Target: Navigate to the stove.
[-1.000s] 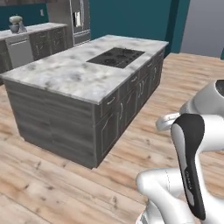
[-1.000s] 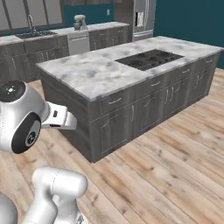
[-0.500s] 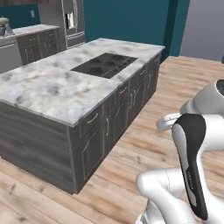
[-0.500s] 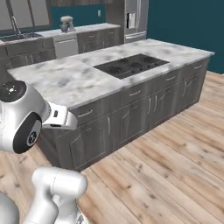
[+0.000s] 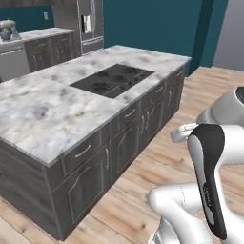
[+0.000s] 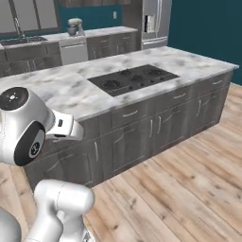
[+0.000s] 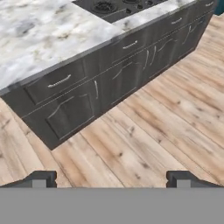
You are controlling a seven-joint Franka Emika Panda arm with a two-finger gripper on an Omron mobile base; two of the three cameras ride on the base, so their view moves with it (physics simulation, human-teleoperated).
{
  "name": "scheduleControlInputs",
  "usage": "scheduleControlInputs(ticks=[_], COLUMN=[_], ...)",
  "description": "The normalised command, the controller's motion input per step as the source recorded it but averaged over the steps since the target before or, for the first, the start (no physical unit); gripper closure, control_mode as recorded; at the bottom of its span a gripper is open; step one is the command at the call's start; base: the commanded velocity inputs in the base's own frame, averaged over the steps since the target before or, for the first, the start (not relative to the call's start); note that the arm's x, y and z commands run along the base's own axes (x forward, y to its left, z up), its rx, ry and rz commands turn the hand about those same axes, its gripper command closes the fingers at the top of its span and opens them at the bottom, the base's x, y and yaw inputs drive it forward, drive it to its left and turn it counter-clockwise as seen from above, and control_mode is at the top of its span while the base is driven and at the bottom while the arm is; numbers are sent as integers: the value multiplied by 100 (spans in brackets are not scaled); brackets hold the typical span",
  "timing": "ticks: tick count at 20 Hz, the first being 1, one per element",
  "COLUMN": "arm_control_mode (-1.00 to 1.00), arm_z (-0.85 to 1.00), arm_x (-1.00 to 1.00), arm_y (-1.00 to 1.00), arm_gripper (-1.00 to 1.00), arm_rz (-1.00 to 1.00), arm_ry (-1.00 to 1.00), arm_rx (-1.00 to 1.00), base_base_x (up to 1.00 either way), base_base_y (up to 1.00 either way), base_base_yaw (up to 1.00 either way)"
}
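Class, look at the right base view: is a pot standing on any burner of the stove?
No, the stove is bare, its round burner grates all uncovered on the marble island counter.

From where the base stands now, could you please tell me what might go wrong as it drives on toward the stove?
The flat black rectangular stove sits mid-island, so the base must run along the dark grey cabinet fronts; cutting in too sharply could clip them. The white arm's folded elbow juts toward the marble-patterned countertop edge and might graze it. The open tool hangs low over the wooden plank floor, near the drawer handles.
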Motion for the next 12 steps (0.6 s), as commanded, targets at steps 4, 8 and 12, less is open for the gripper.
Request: scheduleControlInputs(ticks=[4,8,12], arm_control_mode=[100,100,100], arm_z=[0,0,0], arm_x=[0,0,0], arm_y=[0,0,0], arm_gripper=[-100,-100,-100], arm_rz=[0,0,0], arm_ry=[0,0,0], arm_rx=[0,0,0], base_base_x=[100,100,100], base_base_y=[-91,-87,-94], base_base_yaw=[42,45,45])
